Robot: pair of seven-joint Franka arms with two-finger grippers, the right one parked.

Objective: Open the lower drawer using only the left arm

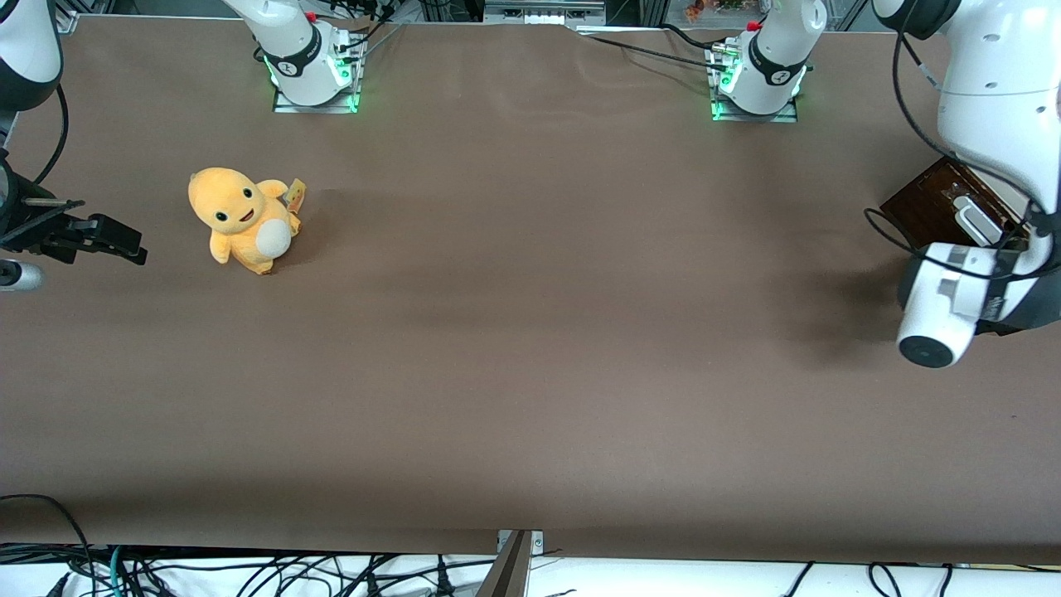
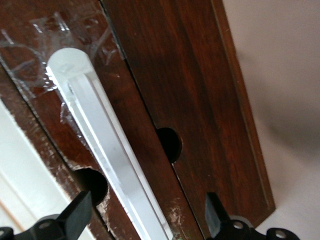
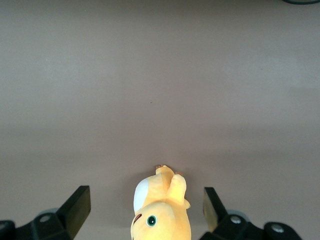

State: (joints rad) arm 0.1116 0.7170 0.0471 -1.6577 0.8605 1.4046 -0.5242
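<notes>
Lower drawer (image 2: pixel 150 165), at the working arm's end of the tabletop (image 1: pixel 530 332), sits shut with its white handle (image 2: pixel 107 150) between the spread, empty fingers of the end effector (image 2: pixel 145 220), which could slip off if closed too shallowly.

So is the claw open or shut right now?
Open: the claw has its fingers spread either side of the white handle.

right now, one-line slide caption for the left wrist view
Open gripper of the left arm straddling the white handle on the dark wooden drawer front.
</notes>
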